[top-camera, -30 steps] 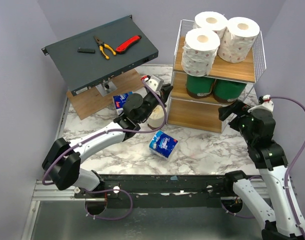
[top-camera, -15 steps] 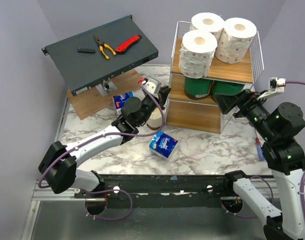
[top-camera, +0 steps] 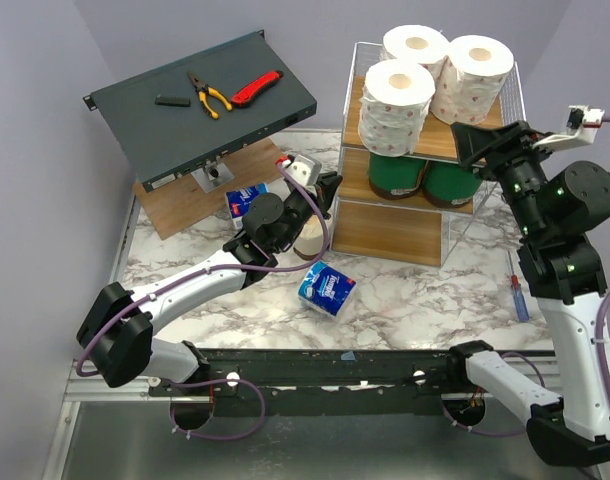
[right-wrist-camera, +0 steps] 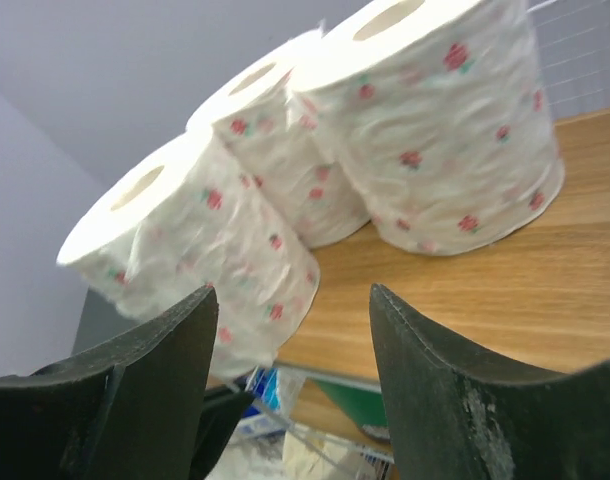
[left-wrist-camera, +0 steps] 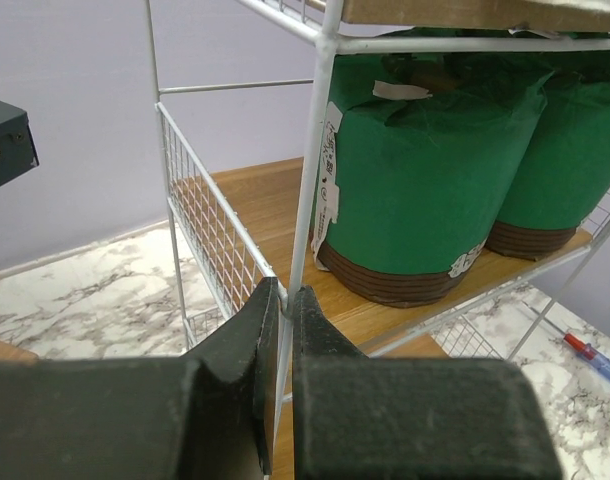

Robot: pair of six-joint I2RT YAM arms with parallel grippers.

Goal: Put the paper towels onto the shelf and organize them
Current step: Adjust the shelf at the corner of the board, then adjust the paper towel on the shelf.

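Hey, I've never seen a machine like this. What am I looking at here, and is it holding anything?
Two robot arms stand at a marble table. One picture looks down from above; the others come from wrist cameras. A wire shelf holds three printed white rolls on top and two green rolls below. A cream roll and a blue pack lie on the table. The right gripper is open and empty near the top rolls; the left gripper is shut at the shelf's corner post.

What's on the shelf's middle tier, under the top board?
Two green-wrapped rolls stand side by side on the shelf's middle board. Anything behind them is hidden by the rolls themselves and by the top board carrying three printed white rolls.
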